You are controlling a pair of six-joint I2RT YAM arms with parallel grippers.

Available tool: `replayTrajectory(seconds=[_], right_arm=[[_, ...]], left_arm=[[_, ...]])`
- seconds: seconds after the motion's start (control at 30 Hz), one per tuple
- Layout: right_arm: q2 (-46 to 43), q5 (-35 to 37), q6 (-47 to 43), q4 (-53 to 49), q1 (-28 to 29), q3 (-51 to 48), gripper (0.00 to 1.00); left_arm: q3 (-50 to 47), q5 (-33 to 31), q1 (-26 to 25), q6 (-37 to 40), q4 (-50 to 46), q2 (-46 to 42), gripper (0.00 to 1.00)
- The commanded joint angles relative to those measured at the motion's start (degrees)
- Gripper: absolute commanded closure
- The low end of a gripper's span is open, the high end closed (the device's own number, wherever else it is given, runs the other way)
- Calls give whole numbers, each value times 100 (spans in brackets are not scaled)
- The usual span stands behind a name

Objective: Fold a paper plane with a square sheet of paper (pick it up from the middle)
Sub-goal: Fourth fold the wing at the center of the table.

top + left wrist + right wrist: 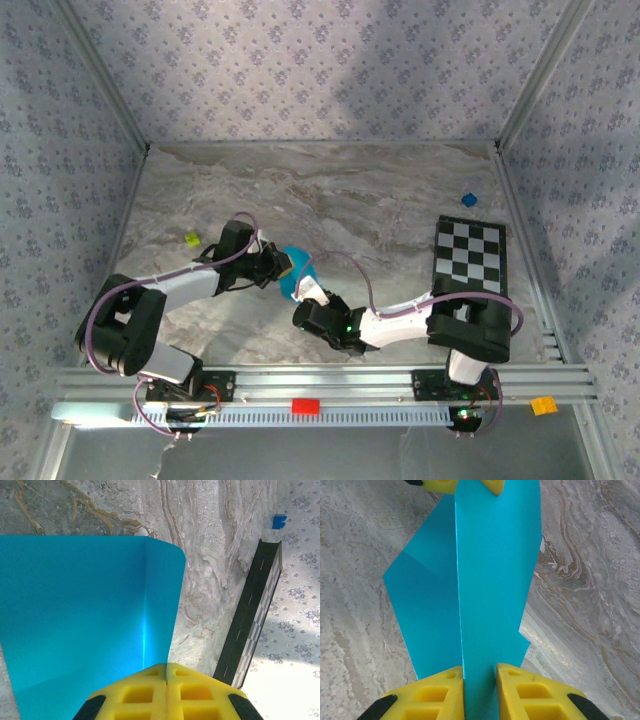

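Note:
The square sheet of paper [297,272], bright cyan-blue and folded into layers with a sharp crease, is held off the marble table between my two grippers near the table's middle. My left gripper [283,262] is shut on one end of it. In the left wrist view its yellow pads [150,690] meet and the paper [90,610] fans out ahead, curling at the far corner. My right gripper [304,294] is part open around the other end. From the right wrist, a folded strip of the paper [490,580] fills the gap of the right gripper [480,676]. The left gripper's fingertips [493,485] show at the top.
A black-and-white checkered board [470,257] lies at the right, with a small blue cube [468,200] behind it. A small yellow-green piece [192,239] sits behind the left arm. A red block [305,406] and an orange block [542,405] rest on the front rail.

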Motion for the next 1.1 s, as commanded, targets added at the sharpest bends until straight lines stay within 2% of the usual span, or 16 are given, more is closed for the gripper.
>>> replayTrajectory(seconds=[0.0,0.47,0.6,0.77,0.9,1.07], right_arm=[[65,-21,115,75,-18,-36,78],[16,-346,210,208,-93,-112,97],[-28,-383,264,288,-125,-150,96],[-76,-284,306,288,-153,-219,87],[-71,-272,335,287,-167,-274,85],[-86,-314,286,406,-168,-309,88]], left_arm=[[138,11,-17,107,-164,5,99],[129,-38,-17,80,-178,-57,94],[129,-39,-16,91,-201,-65,96],[95,-50,-4,80,-220,-85,99],[120,-50,4,79,-220,-80,99],[121,-35,5,80,-222,-45,99]])
